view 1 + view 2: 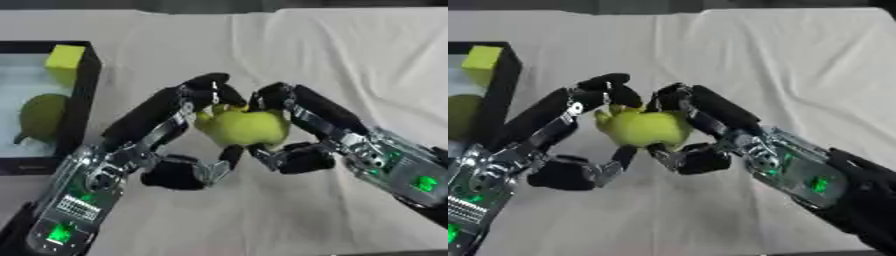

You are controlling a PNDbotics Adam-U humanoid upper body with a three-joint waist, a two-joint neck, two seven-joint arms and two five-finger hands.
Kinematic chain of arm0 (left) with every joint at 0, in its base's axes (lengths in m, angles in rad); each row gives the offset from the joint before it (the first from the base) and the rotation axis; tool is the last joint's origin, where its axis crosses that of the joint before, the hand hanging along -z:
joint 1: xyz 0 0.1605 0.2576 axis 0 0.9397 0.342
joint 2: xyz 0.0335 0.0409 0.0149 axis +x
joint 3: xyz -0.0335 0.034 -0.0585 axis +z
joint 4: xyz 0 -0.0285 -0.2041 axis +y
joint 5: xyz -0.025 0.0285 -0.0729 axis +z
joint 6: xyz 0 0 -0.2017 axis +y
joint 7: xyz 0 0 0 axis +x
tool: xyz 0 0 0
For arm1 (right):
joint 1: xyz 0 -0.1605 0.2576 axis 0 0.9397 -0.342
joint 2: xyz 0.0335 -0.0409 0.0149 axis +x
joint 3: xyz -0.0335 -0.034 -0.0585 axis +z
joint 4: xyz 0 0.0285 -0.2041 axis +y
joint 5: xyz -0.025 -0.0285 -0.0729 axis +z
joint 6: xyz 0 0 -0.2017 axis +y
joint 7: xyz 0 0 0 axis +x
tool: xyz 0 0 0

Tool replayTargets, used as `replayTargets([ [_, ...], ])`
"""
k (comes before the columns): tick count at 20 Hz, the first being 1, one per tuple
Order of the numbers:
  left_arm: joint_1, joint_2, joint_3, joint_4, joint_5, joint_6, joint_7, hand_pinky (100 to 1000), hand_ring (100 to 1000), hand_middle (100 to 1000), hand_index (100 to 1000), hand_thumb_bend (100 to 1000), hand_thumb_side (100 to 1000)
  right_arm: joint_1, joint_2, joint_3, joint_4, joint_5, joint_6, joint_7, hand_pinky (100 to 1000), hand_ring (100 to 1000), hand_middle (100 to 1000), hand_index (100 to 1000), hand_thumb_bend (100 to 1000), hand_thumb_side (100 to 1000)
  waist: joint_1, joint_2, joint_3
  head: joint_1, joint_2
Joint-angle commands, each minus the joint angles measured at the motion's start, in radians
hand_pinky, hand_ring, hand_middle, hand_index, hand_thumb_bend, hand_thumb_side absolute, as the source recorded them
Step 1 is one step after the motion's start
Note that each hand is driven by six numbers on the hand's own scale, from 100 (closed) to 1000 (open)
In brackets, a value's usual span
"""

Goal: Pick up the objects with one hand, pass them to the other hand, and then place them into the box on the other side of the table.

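A yellow-green elongated, lumpy fruit (242, 126) hangs above the middle of the table between both hands. My left hand (166, 131) comes in from the lower left, its fingers arched over the fruit's top and its thumb under the left side. My right hand (302, 131) reaches in from the right, fingers curled over the top right and thumb pressed under the fruit. Both hands touch the fruit at once. A black box (81, 97) stands at the left edge, holding a green pear (39, 117) and a yellow block (65, 57).
A wrinkled white cloth (350, 60) covers the table. The box's black wall lies close to my left forearm. Open cloth stretches behind and to the right of the hands.
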Motion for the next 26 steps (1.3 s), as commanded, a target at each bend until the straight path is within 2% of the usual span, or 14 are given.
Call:
replayTargets([
  [1, -0.008, -0.01, -0.003, -0.008, 0.007, 0.004, 0.029, 815, 961, 755, 813, 165, 319, -0.008, -0.012, -0.013, -0.01, -0.011, -0.008, -0.001, 542, 400, 382, 507, 100, 100, -0.012, -0.04, -0.002, 0.006, -0.018],
  [7, -0.007, -0.017, -0.009, 0.0, -0.015, 0.004, 0.041, 818, 963, 762, 817, 193, 305, -0.008, -0.009, -0.011, -0.01, -0.018, -0.009, 0.006, 540, 398, 381, 506, 100, 100, -0.011, -0.037, -0.003, 0.008, -0.019],
  [11, -0.007, -0.017, -0.012, 0.008, -0.049, 0.003, 0.014, 833, 981, 784, 829, 239, 299, -0.008, -0.008, -0.013, -0.01, -0.024, -0.013, 0.004, 536, 394, 379, 505, 100, 100, -0.01, -0.036, -0.003, 0.009, -0.017],
  [14, -0.006, -0.018, -0.013, 0.015, -0.078, 0.005, -0.01, 836, 984, 787, 828, 242, 292, -0.01, -0.007, -0.015, -0.01, -0.031, -0.02, 0.004, 534, 393, 378, 504, 100, 100, -0.009, -0.034, -0.005, 0.011, -0.017],
  [17, -0.005, -0.022, -0.013, 0.021, -0.097, 0.006, -0.021, 832, 980, 781, 823, 209, 275, -0.013, -0.005, -0.014, -0.01, -0.035, -0.029, 0.007, 533, 392, 378, 504, 100, 100, -0.009, -0.033, -0.005, 0.011, -0.016],
  [20, -0.004, -0.027, -0.012, 0.027, -0.101, 0.015, -0.006, 820, 968, 759, 814, 131, 270, -0.013, -0.004, -0.012, -0.01, -0.037, -0.04, 0.011, 533, 391, 378, 503, 100, 100, -0.009, -0.032, -0.006, 0.013, -0.017],
  [26, -0.008, -0.036, -0.017, 0.032, -0.085, 0.026, 0.044, 798, 944, 706, 775, 100, 242, -0.011, -0.004, -0.01, -0.01, -0.044, -0.045, 0.019, 526, 389, 377, 503, 100, 100, -0.005, -0.032, -0.003, 0.015, -0.02],
])
